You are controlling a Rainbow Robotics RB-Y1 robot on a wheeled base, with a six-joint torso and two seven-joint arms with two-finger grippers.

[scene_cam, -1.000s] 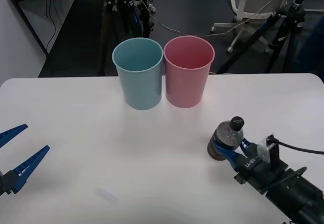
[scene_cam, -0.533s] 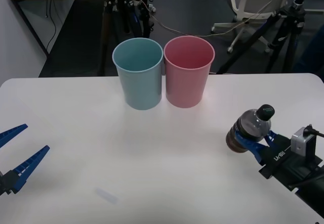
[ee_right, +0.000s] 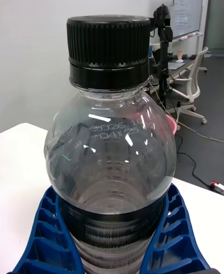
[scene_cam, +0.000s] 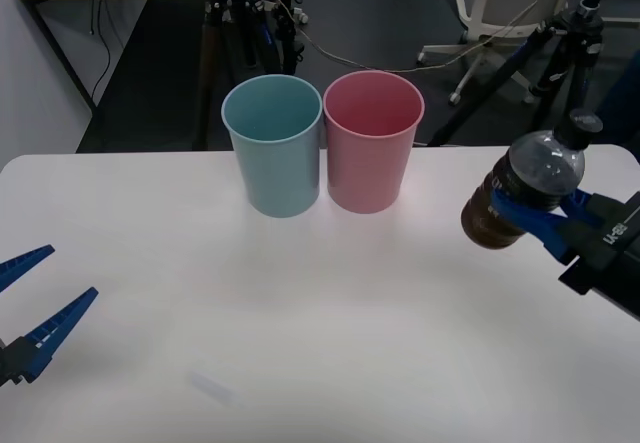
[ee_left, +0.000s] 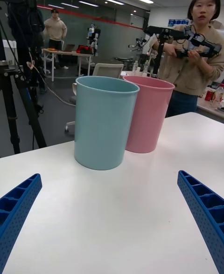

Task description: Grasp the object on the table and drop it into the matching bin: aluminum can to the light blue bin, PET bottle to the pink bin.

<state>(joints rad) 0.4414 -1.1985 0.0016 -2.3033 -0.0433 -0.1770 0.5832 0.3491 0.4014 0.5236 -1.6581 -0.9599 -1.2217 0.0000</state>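
The right end effector (scene_cam: pixel 548 221) is gripping the bottle (scene_cam: pixel 524 191) around its label band, tilted, apparently lifted clear of the surface (scene_cam: pixel 300 313), right of the pink bin (scene_cam: pixel 372 143). The left end effector (scene_cam: pixel 30 298) is hovering open at the surface's left edge.

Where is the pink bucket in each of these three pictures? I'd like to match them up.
Front view: the pink bin stands at the far middle of the table, touching the light blue bin on its left.
Left wrist view: it stands behind and beside the blue one.
Right wrist view: a pink sliver peeks past the PET bottle held by the right gripper.
Shared landmark: the white table.
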